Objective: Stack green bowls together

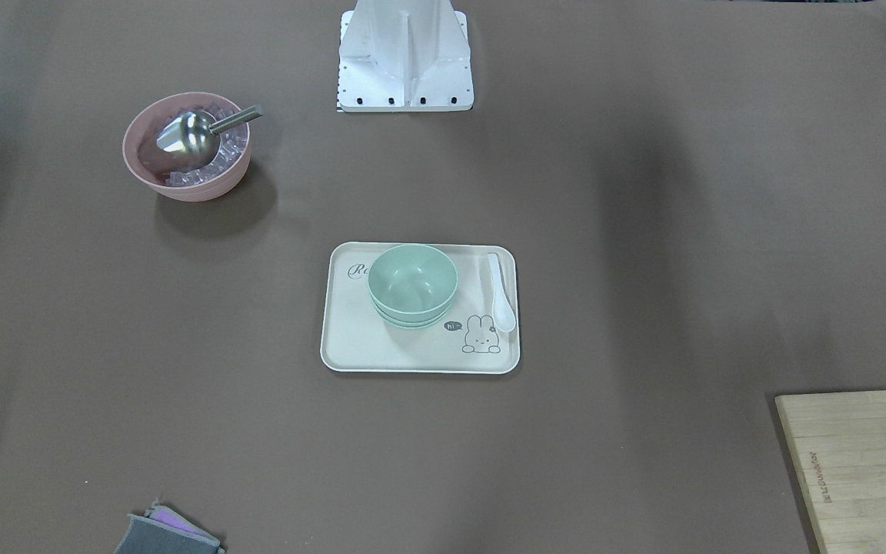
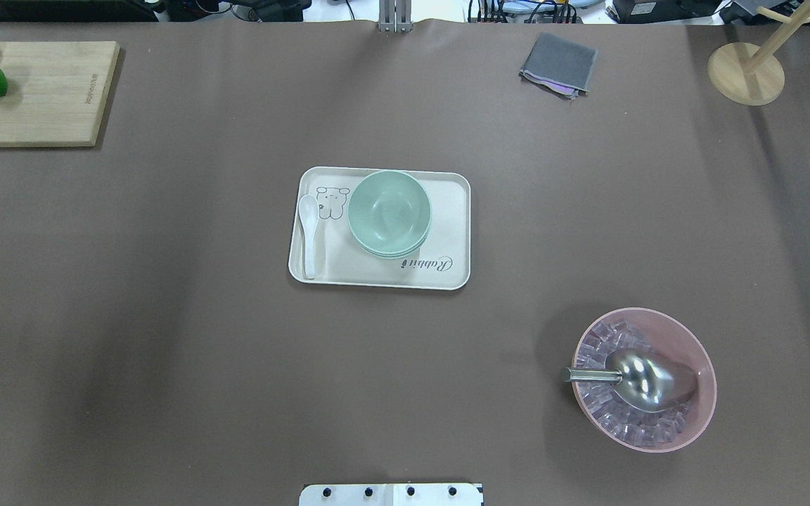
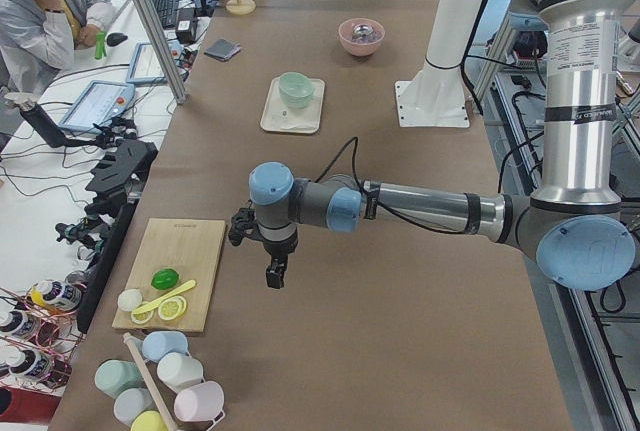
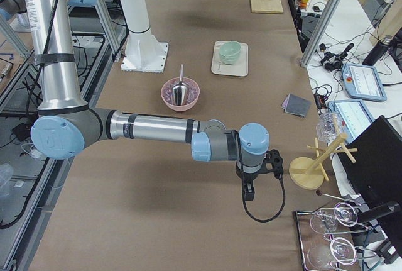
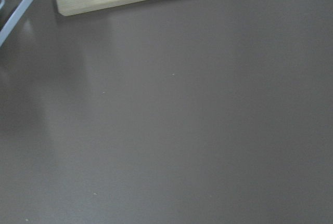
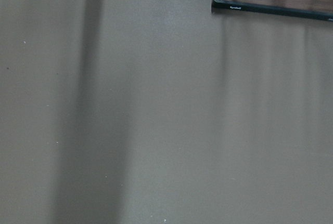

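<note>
The pale green bowls (image 2: 389, 211) sit nested in one stack on a cream tray (image 2: 451, 211) at the middle of the table; rims of lower bowls show under the top one (image 1: 412, 281). The stack also shows in the left view (image 3: 295, 88) and the right view (image 4: 230, 51). My left gripper (image 3: 274, 276) hangs over the table beside the cutting board, far from the tray. My right gripper (image 4: 246, 192) hangs near the wooden stand, also far from the tray. Both show only in the side views, and both are open.
A white spoon (image 2: 309, 235) lies on the tray. A pink bowl (image 2: 709, 383) with ice cubes and a metal scoop (image 2: 640, 379) stands at the near right. A cutting board (image 2: 39, 91) with lime and lemon, a grey cloth (image 2: 558, 65) and a wooden stand (image 2: 746, 70) lie along the far side.
</note>
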Tool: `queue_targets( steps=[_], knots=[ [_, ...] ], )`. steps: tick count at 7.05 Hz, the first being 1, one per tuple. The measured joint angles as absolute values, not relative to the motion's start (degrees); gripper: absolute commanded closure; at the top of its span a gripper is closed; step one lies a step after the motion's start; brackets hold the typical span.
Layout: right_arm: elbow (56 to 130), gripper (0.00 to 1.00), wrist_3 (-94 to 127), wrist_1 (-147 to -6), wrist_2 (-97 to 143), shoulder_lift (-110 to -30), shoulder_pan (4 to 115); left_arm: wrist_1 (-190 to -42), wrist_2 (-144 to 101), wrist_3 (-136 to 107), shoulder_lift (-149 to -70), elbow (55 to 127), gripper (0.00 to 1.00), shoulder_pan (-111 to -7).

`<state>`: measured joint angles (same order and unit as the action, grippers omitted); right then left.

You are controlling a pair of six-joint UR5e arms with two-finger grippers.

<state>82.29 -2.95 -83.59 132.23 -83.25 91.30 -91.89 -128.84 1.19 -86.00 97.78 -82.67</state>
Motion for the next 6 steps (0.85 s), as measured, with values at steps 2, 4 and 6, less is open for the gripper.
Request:
queue_targets(
  steps=[2,4,6],
  knots=[
    [82.59,0.0,-3.01,-84.44,132.04,-82.31,90.58,-90.05,-128.43,5.81,-84.94,96.26,0.02,-85.31],
    [82.88,0.0,-3.05,-84.6,132.02,-82.27,89.3,-88.96,-130.24,6.83,-84.77,96.21,0.02,-88.26],
    [83.13,0.0,-3.0,-84.62,132.01,-82.3,88.33,-87.76,-132.2,6.62,-84.75,98.12,0.02,-91.01]
  ],
)
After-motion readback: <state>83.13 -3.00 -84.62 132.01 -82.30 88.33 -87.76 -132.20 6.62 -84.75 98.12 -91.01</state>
